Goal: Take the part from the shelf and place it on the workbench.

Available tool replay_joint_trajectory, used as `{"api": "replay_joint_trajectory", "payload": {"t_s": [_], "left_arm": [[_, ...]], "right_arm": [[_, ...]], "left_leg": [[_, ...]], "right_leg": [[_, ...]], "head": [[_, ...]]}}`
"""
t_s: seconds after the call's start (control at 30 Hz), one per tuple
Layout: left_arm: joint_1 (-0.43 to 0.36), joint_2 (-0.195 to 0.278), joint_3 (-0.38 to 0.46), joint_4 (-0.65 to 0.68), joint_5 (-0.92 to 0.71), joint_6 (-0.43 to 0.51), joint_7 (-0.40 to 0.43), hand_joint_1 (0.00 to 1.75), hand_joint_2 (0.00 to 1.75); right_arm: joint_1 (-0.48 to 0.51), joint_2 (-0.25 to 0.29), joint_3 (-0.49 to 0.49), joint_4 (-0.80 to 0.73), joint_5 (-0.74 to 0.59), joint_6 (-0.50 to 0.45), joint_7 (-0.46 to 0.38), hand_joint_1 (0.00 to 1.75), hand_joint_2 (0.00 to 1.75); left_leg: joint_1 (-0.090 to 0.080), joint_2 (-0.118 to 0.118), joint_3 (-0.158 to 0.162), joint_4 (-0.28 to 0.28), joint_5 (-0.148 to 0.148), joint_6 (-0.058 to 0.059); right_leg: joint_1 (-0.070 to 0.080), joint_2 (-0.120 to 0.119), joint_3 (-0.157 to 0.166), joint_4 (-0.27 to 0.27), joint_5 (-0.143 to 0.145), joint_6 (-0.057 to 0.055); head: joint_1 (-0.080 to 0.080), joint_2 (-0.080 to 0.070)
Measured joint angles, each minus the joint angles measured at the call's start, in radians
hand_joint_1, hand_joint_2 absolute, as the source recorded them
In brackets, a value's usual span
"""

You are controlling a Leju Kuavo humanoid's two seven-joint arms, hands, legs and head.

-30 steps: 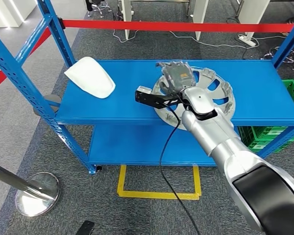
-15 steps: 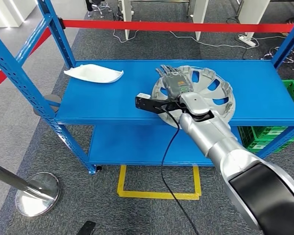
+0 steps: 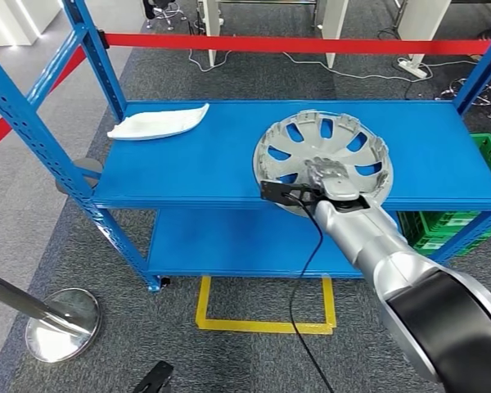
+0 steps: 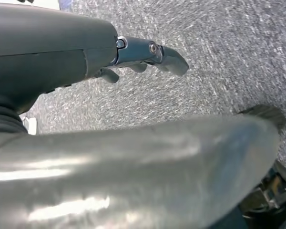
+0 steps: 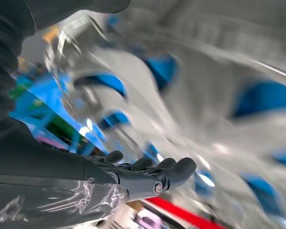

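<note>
I see the blue shelf across the head view, with no readable writing on it or on anything else. The silver hubcap lies on its upper deck toward the right, near the front edge. My right robot hand rests over the hubcap's near rim; in the right wrist view its fingers lie apart, extended alongside the spokes, clamped on nothing. My left robot hand hangs over grey carpet, fingers loosely extended, holding nothing. A white curved part lies on the deck's left, well apart from the hubcap.
</note>
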Motion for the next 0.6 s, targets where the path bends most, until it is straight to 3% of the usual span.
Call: {"api": "replay_joint_trajectory", "payload": {"t_s": [0.47, 0.5, 0.6], "left_arm": [[-0.011, -0.006, -0.029, 0.000, -0.017, -0.008, 0.009, 0.00, 0.00], [-0.011, -0.007, -0.029, 0.000, -0.018, -0.008, 0.009, 0.00, 0.00], [-0.013, -0.008, -0.029, 0.000, -0.019, -0.008, 0.009, 0.00, 0.00]], "right_arm": [[0.011, -0.031, -0.030, 0.030, 0.004, 0.007, 0.081, 0.01, 1.75], [0.012, -0.032, -0.031, 0.031, 0.004, 0.007, 0.081, 0.14, 1.75], [0.017, -0.034, -0.033, 0.033, 0.004, 0.007, 0.083, 1.23, 1.75]], "left_leg": [[0.000, 0.001, 0.002, 0.000, 0.000, 0.000], [0.000, 0.001, 0.002, 0.000, 0.001, 0.000], [0.000, 0.001, 0.002, 0.000, 0.001, 0.001]], "right_leg": [[0.000, 0.002, 0.001, 0.000, 0.002, 0.001], [0.000, 0.002, 0.001, 0.000, 0.002, 0.001], [0.000, 0.002, 0.001, 0.000, 0.002, 0.002]], "head": [[0.000, 0.000], [0.000, 0.000], [0.000, 0.000]]}}
